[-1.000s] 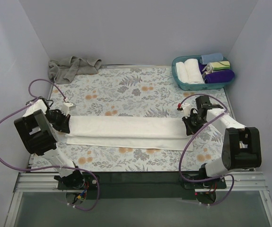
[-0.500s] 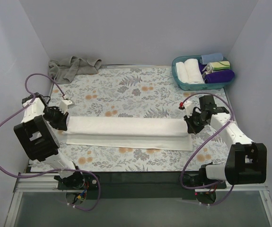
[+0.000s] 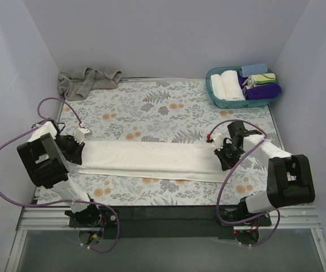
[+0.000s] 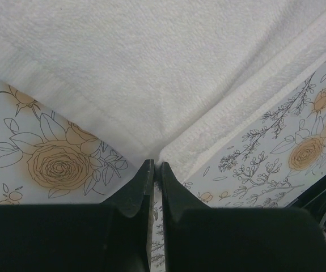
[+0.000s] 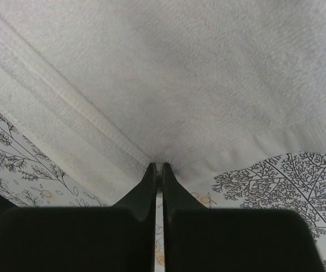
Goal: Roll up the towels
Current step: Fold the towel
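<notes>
white towel, folded lengthwise; left gripper and right gripper each clamp an end corner. we should lay both ends level, edges aligned.

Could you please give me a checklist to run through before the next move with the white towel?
1. Left gripper shut on the white towel at its left end: ok.
2. Right gripper shut on its right end: ok.
3. Towel lies as a long flat strip between them: ok.
4. Folded layers line up: not ok, the lower layer shows along the near edge.
5. Each grip holds both layers: cannot tell.
6. Grey towel and basket lie apart from the strip: ok.
</notes>
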You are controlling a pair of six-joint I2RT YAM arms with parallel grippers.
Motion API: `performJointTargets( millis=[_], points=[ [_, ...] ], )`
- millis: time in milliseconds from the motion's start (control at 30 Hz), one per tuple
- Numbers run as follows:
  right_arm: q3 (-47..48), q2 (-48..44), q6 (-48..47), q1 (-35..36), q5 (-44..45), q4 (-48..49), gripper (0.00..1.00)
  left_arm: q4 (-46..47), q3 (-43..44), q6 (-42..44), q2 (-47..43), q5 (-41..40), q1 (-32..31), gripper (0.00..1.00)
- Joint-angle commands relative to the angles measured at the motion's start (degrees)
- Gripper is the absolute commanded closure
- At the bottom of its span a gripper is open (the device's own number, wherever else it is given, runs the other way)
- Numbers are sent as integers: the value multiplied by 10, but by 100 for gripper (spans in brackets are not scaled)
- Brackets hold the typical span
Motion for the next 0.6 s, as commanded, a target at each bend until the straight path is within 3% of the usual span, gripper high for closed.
performJointTargets(
  millis=[0, 267, 567],
  points=[
    [3, 20, -9, 5, 61, 9, 99, 42, -2, 0, 3, -43, 12, 100],
    [61, 100, 0, 6, 106, 49, 99, 80, -18, -46, 26, -35, 9, 100],
    [134, 130, -6, 5, 122, 33, 99, 52, 52, -80, 45, -1, 10, 100]
  ],
)
